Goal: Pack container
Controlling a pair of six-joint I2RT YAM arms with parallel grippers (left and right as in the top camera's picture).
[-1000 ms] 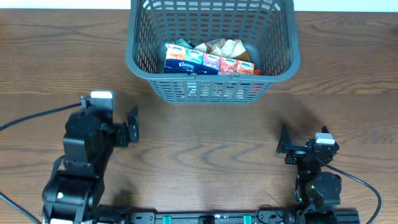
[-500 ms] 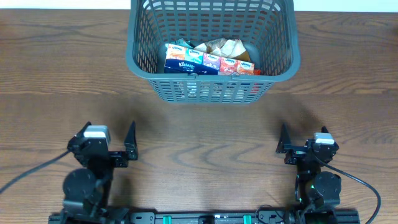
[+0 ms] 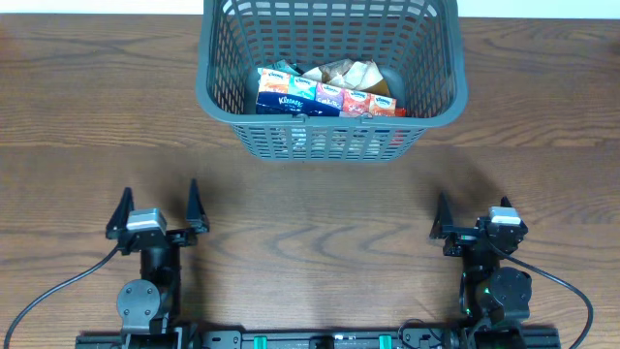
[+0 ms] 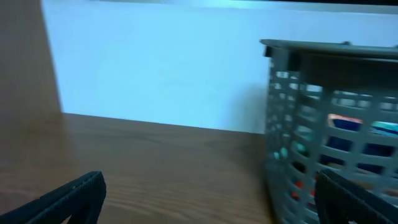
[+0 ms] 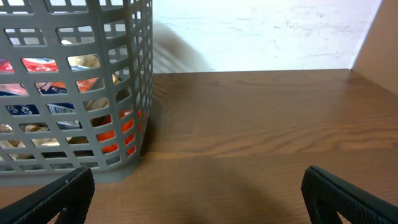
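Grey-blue container (image 3: 329, 143), snack packs (image 3: 325, 97) inside, at the far middle of the table (image 3: 310, 223).
Your left gripper (image 3: 159, 202) and right gripper (image 5: 196, 180) both have fingers wide apart, holding nothing. Packing looks done to me, so rest both low. Mind the tall rim; bare wood near you gives lots of room.

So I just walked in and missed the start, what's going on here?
Two robot arms are packing the container, but nothing is being handled right now. The left hand and right hand are both open and empty, raised well above the near edge of the table, apart from the container. Inside it lie a row of Kleenex packs and some crumpled snack packs. Packing looks finished or paused.
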